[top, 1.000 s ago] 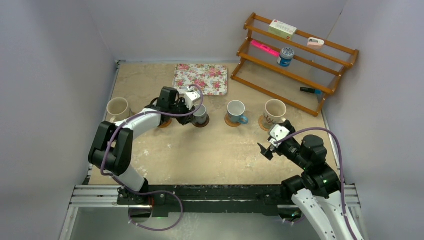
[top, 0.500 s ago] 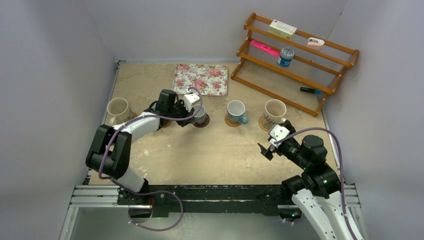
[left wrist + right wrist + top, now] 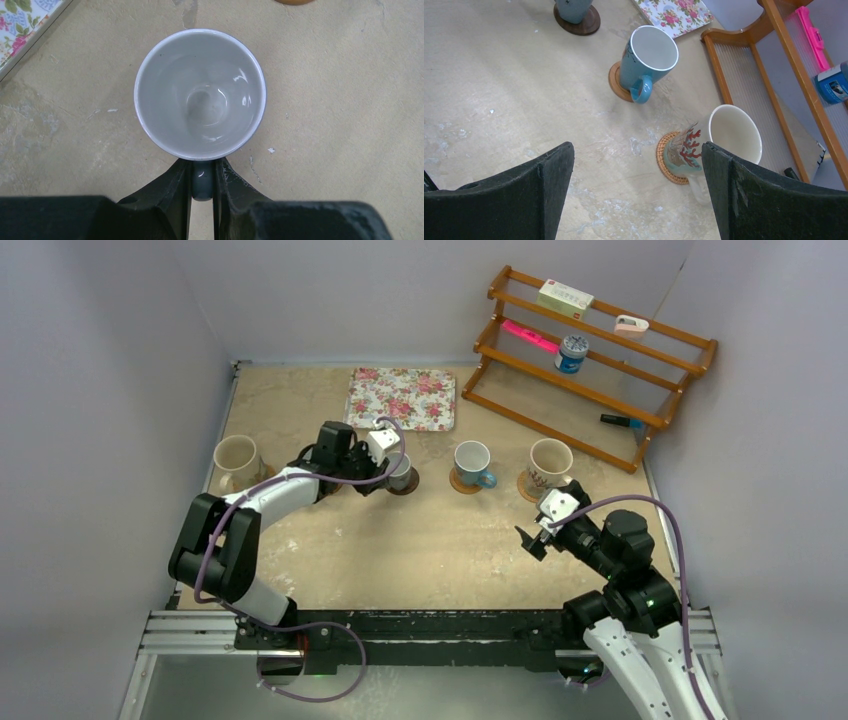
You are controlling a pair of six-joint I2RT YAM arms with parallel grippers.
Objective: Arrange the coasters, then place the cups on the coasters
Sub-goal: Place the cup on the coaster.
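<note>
The grey-blue mug (image 3: 401, 471) now rests on the dark coaster (image 3: 405, 489).
Top view: the left gripper (image 3: 391, 462) has barely shifted in 1 second. Left wrist: jaws nearly closed, still pinching the handle (image 3: 202, 183). Right wrist: the right gripper (image 3: 636, 148) gapes wide, holding nothing; the left gripper's release looks next.

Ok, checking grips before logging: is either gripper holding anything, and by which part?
The left gripper pinches the small grey-blue mug by its handle. The right gripper is open, holding nothing.
</note>
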